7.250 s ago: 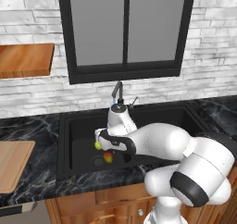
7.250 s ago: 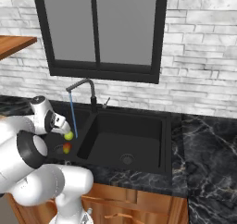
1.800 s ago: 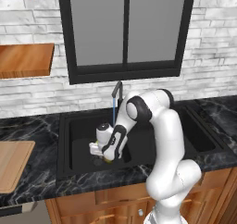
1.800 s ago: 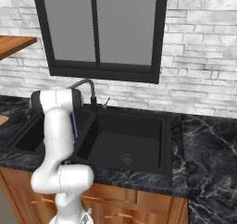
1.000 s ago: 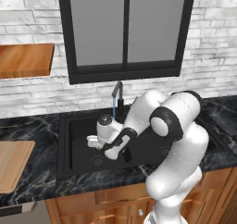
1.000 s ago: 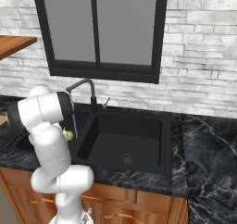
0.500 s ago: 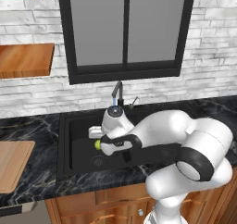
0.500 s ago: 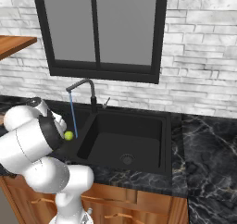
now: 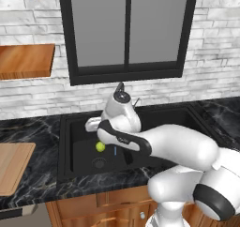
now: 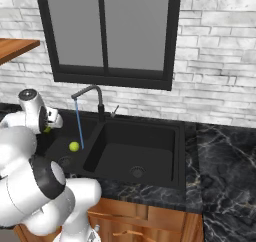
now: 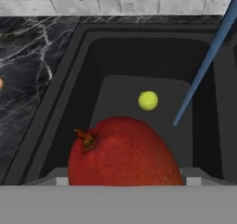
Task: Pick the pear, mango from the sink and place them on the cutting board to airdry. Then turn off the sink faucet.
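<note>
Mango lifted, nothing on the board yet.
Jaws held the mango (image 11: 124, 152) above the left basin of the sink (image 9: 79, 161). One pear (image 9: 100, 147) lay on that basin's floor; the cutting board (image 9: 13, 167) on the counter (image 9: 33, 184) was bare. One faucet (image 10: 92, 99), water running. Left: both placements, then shutoff.

Left basin of sink (image 11: 69, 70), frame centre: floor open around pear (image 11: 148, 100). Water stream (image 11: 203, 63) slants down right side, just beside pear. Mango (image 11: 122, 156) blocks lower centre foreground. Faucet (image 10: 92, 100) stands behind basin.
</note>
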